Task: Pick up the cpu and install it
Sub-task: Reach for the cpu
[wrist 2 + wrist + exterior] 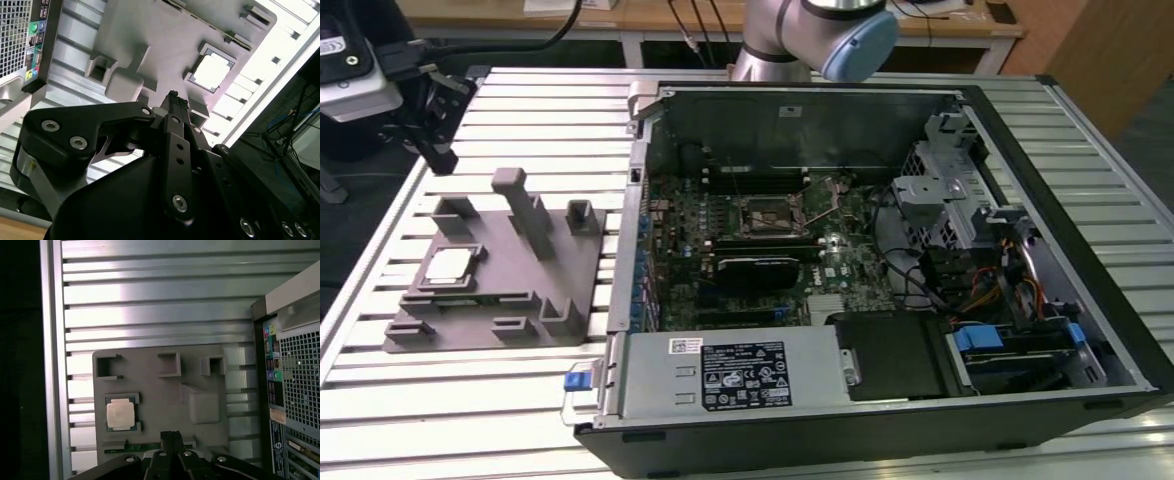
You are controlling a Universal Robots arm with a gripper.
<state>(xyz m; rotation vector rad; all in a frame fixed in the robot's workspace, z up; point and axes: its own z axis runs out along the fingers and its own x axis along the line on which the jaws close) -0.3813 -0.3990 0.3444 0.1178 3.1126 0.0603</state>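
The gripper (172, 436) has its two dark fingers pressed together with nothing between them, as both wrist views show (174, 98). In the exterior view it hangs at the upper left of the frame (442, 150), above the slatted metal table (454, 400) and just past the far end of the grey fixture block (520, 295). The closed tips are clear of that block (160, 400) and touch nothing. The cpu (450, 264), a small pale silver square, lies flat in a framed recess on the side of the fixture toward the exterior view's left. In both wrist views it sits near the fingertips but apart from them (121, 415) (213, 70). Upright posts rise from the block beside it. The open computer case (854, 445) lies on the table just to the exterior view's right of the fixture. Its motherboard (761, 250) is exposed, with the square socket (763, 212) near the middle of the frame. The arm (814, 30) shows at the top centre behind the case.
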